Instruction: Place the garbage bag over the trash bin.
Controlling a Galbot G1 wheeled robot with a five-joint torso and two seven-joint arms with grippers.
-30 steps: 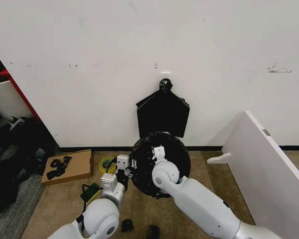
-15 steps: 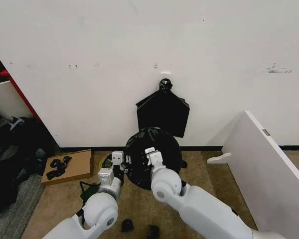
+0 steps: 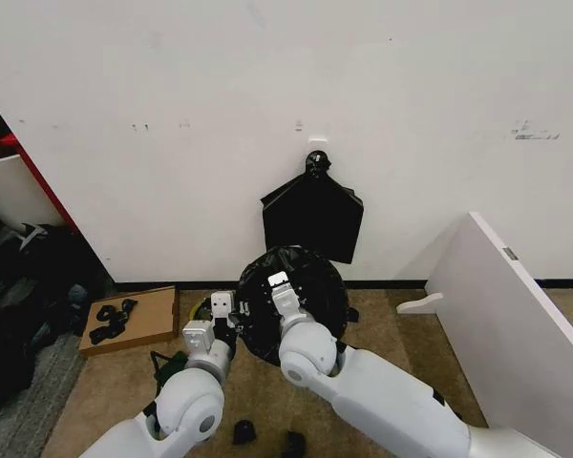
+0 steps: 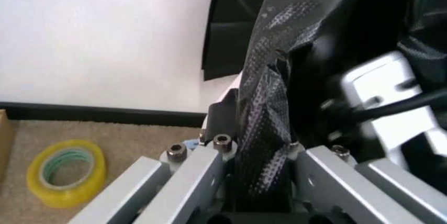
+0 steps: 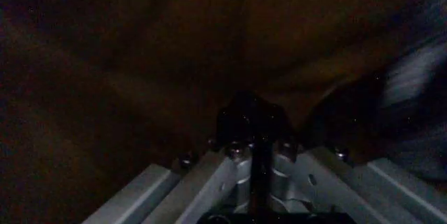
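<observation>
Head view: the garbage bag (image 3: 301,286) hangs raised near the wall, higher and further left than a second ago. My left gripper (image 4: 260,153) pinches its edge; my right gripper (image 3: 279,286) likewise. Spreading remains.

Both arms reaching forward side by side, left gripper (image 3: 231,321) and right gripper (image 3: 272,288) pinched closed.

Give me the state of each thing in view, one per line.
garbage bag: crinkled, pulled up, pinched by both pincers.
left pincer: shut on a fold of the bag.
right pincer: shut on the bag's film.
flat black bundle: hanging on the wall, knotted on top.
tape roll: flat on the carpet.
</observation>
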